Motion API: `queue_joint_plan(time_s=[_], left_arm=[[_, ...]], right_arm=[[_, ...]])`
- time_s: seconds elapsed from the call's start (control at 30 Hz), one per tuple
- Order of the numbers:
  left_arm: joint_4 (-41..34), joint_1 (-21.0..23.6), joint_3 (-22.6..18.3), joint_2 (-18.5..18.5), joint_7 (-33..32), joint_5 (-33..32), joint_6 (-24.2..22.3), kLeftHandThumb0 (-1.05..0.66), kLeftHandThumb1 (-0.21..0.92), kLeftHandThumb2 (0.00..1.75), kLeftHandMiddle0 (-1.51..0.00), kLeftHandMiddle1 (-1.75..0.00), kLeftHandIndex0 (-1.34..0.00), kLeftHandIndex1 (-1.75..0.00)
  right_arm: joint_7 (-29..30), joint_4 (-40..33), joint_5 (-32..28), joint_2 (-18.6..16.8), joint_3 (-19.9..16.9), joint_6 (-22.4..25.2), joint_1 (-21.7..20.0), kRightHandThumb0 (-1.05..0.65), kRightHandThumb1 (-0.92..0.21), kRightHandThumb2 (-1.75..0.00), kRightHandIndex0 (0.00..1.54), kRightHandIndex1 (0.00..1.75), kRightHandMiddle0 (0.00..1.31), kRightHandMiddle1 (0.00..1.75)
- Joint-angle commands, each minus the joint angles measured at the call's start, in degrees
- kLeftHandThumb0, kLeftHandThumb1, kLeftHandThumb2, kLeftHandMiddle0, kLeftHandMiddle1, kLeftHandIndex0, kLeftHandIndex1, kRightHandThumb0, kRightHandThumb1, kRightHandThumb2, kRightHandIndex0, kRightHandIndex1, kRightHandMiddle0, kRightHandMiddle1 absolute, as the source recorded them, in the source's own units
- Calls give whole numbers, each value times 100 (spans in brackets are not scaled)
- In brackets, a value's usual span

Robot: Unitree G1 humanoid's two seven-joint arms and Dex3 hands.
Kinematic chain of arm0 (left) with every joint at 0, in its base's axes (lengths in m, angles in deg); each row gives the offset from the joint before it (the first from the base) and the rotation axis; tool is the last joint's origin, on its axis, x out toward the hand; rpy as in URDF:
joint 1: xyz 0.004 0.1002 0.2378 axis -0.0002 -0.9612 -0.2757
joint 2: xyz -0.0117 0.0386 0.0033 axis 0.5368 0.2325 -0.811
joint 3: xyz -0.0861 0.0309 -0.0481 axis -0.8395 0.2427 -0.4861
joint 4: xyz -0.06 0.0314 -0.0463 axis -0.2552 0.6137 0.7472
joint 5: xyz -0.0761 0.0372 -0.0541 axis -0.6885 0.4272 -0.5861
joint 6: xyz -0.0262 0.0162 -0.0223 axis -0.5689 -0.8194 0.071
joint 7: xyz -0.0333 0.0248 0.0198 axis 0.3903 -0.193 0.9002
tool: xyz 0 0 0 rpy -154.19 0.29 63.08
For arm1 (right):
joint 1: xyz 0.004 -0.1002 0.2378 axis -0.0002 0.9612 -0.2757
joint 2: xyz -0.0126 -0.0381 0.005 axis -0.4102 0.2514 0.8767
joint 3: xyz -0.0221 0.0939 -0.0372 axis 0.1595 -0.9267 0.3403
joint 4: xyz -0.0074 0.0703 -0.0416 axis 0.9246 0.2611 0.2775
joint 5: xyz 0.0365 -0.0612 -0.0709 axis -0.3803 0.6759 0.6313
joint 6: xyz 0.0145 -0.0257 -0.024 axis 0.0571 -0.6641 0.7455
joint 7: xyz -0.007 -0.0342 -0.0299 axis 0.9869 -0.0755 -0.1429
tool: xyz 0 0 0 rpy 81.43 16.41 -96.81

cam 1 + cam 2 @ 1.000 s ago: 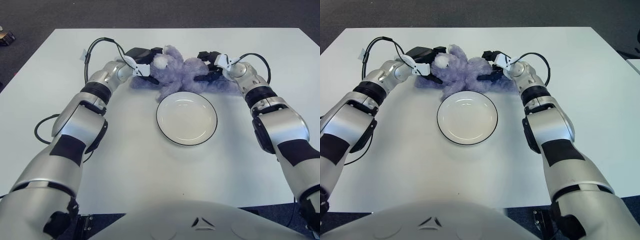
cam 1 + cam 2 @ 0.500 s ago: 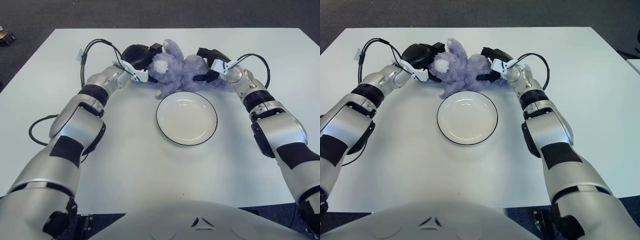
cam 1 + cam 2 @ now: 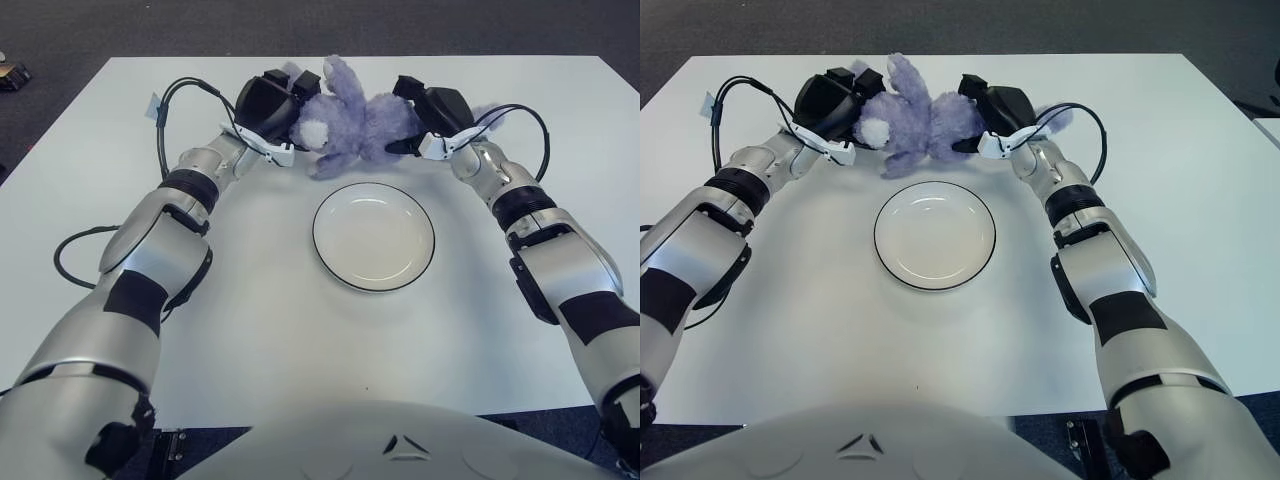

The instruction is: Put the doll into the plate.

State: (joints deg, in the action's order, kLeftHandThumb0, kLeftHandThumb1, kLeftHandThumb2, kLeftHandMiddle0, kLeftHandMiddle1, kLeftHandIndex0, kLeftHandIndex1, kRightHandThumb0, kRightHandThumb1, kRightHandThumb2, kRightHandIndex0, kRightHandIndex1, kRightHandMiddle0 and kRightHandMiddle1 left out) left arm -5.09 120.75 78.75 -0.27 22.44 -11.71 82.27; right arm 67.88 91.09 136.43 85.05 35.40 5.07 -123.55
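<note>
Two hands hold the purple doll (image 3: 352,122) at the far side of the plate (image 3: 373,236).

The left hand (image 3: 268,103) grips its head end and the right hand (image 3: 432,108) grips its other end. It looks lifted off the white table (image 3: 300,330), though that is hard to tell.

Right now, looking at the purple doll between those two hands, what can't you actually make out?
- Doll's far side and underside: hidden by its own body in both eye views, so whether it has left the table is unclear.
- Left hand's fingers: buried in fur at the doll's head.
- Right hand's fingers: partly visible against the doll's fur.
- Plate: fully visible.
</note>
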Motion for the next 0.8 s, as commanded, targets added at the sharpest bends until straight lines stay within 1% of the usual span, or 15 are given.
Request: queue_joint_plan(time_s=[0.0, 0.03, 0.07, 0.1, 0.13, 0.17, 0.27, 0.3, 0.33, 0.4, 0.57, 0.67, 0.77], left_arm=[[135, 337, 205, 145, -711, 309, -474, -35, 68, 75, -62, -175, -42, -174], [152, 355, 268, 153, -880, 393, -582, -36, 65, 82, -62, -175, -41, -174], [167, 372, 341, 169, -1083, 487, -696, -29, 62, 87, -59, -175, -41, -172], [183, 385, 394, 178, -1231, 554, -778, -19, 58, 92, -55, -173, -40, -167], [196, 394, 438, 190, -1357, 608, -830, -12, 56, 95, -52, -171, -40, -164], [214, 400, 464, 192, -1425, 630, -849, -8, 54, 97, -51, -170, -40, -162], [269, 417, 502, 179, -1524, 648, -873, -4, 52, 99, -49, -169, -40, -160], [258, 395, 560, 208, -1743, 720, -931, -2, 52, 100, -49, -169, -40, -159], [253, 380, 606, 230, -1909, 772, -975, -2, 52, 99, -49, -168, -41, -157], [241, 352, 668, 252, -2161, 841, -1039, -1, 52, 97, -48, -166, -44, -153], [242, 297, 751, 226, -2503, 902, -1149, -1, 50, 98, -47, -164, -51, -151], [321, 92, 895, 97, -2785, 1024, -1504, 0, 48, 101, -47, -166, -53, -151], [401, -99, 994, -13, -2890, 1076, -1778, 0, 46, 104, -46, -168, -54, -150]], right_arm=[[930, 100, 630, 226, 403, 500, -203, 16, -55, -82, 68, 175, 56, 175], [1161, 124, 773, 238, 503, 644, -216, 16, -55, -81, 68, 175, 56, 175], [1448, 145, 944, 270, 627, 798, -226, 14, -57, -78, 66, 175, 55, 175], [1659, 168, 1067, 290, 718, 908, -235, 12, -63, -67, 64, 175, 53, 175], [1881, 197, 1178, 313, 803, 982, -244, 10, -67, -59, 62, 175, 51, 175], [2017, 231, 1232, 320, 854, 1012, -255, 9, -70, -54, 60, 175, 50, 175], [2210, 335, 1280, 303, 932, 1045, -290, 8, -74, -48, 58, 175, 50, 175], [2671, 436, 1459, 321, 1084, 1167, -296, 8, -74, -47, 58, 175, 50, 175], [3022, 518, 1586, 333, 1206, 1259, -304, 14, -74, -51, 55, 172, 49, 175], [3437, 652, 1730, 337, 1365, 1363, -313, 28, -70, -64, 49, 165, 47, 175], [3740, 875, 1764, 301, 1538, 1391, -312, 36, -68, -72, 45, 162, 46, 175], [3908, 952, 1818, 318, 1685, 1312, -244, 37, -69, -72, 44, 161, 46, 175], [3938, 995, 1803, 306, 1772, 1256, -229, 37, -69, -72, 44, 162, 46, 175]])
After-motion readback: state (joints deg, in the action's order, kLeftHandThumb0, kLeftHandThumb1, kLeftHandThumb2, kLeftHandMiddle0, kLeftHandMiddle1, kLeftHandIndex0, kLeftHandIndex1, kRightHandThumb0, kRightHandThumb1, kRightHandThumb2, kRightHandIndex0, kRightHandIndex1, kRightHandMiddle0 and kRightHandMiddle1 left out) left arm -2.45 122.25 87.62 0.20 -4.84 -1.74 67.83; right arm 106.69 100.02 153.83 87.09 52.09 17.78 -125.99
